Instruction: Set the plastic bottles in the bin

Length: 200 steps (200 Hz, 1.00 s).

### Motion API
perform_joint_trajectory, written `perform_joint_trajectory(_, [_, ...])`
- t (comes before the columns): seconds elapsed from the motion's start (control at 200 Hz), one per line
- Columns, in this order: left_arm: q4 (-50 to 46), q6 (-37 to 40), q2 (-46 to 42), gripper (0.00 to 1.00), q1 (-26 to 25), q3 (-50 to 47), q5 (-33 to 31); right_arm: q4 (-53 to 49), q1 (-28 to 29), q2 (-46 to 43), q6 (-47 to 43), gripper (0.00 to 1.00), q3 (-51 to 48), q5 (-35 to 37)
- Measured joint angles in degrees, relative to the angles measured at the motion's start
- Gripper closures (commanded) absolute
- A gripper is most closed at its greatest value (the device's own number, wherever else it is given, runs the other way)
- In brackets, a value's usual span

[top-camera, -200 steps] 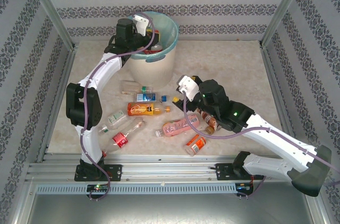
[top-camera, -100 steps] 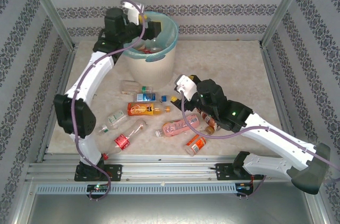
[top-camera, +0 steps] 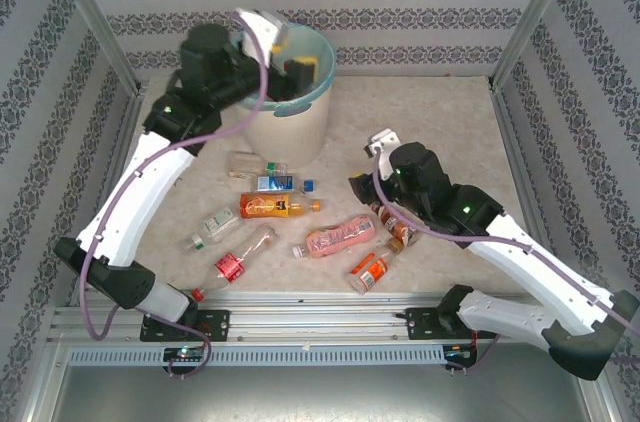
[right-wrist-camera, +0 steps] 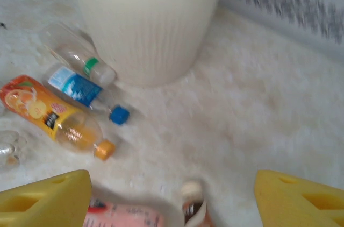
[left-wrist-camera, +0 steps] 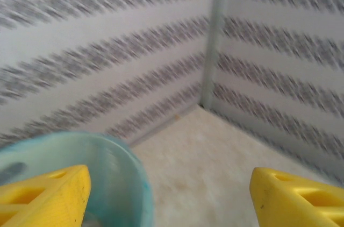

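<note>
The plastic bottles lay scattered on the near middle of the table, unmoved since a second earlier, in front of the bin at the far centre. The left gripper had drawn back from inside the bin to above its left rim, jaws wide and empty. The bin's blue liner showed, but the arm hid its contents. The right gripper, also wide and empty, had shifted right and hovered near the pink bottle.
</note>
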Motion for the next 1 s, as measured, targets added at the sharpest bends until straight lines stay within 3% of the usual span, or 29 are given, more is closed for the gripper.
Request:
perform_joint_trajectory(0.155, [-2.6, 1.3, -5.2, 0.24, -4.5, -15.3, 1.0, -9.4, -3.2, -4.7, 10.7, 0.24, -4.7, -0.5])
perform_joint_trajectory(0.27, [-3.5, 0.8, -7.7, 0.25, -6.9, -25.0, 2.2, -11.5, -3.9, -8.9, 14.5, 0.28, -10.4, -5.7])
perform_joint_trajectory(0.41, [-4.2, -2.1, -11.3, 0.23, -7.5, -35.5, 1.7, -9.0, 1.5, -9.1, 13.1, 0.24, -14.1, -11.1])
perform_joint_trajectory(0.55, [-8.4, -7.4, -17.5, 0.23, -7.5, -42.6, -3.8, -0.2, 10.4, -3.1, 4.5, 0.2, -14.3, -12.9])
perform_joint_trajectory(0.689, [-14.4, -14.6, -24.5, 0.23, -7.5, -43.4, -12.3, 12.8, 16.3, 9.3, -11.3, 0.17, -13.0, -14.8])
perform_joint_trajectory(0.999, [-22.0, -24.1, -41.0, 0.22, -5.8, -44.1, -35.4, 23.9, 19.7, 43.3, -40.8, 0.16, 8.5, -24.8])
